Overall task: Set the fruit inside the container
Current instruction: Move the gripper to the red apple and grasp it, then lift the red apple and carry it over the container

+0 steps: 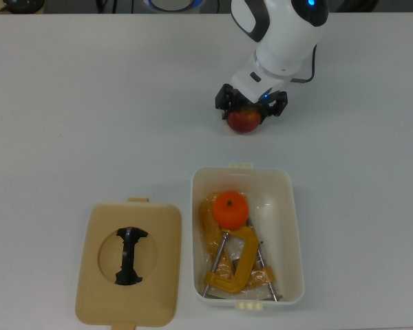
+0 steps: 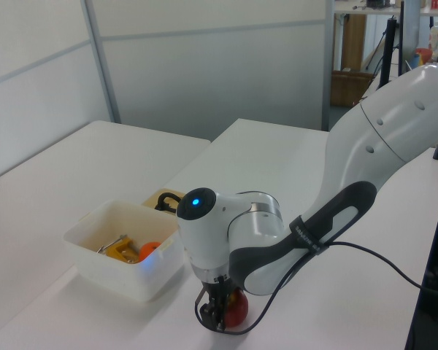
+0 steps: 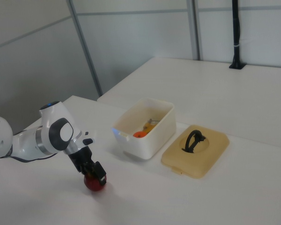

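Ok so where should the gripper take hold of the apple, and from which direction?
Across its widest middle, coming straight down from above. The apple is round and sits alone on the table, apart from the container, so nothing blocks a finger on either side. The gripper already hangs right over it, fingers straddling it.
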Tool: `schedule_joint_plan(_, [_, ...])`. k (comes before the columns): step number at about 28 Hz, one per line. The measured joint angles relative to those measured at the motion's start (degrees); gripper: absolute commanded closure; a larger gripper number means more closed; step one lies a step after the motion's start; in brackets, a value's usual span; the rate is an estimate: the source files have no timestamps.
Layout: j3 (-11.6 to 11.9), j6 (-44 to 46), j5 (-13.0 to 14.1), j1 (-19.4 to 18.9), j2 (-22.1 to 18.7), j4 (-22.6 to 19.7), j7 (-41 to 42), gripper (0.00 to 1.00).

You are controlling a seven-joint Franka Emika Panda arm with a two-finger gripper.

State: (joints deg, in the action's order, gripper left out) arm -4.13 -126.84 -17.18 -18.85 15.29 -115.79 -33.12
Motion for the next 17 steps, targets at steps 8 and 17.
schedule_joint_plan(8, [0.08, -1.58, -0.21, 0.04, -0.32, 0.78, -3.13, 1.0])
schedule_joint_plan(17, [2.57, -2.17, 0.31, 0.68, -4.27, 9.03, -4.52, 1.0])
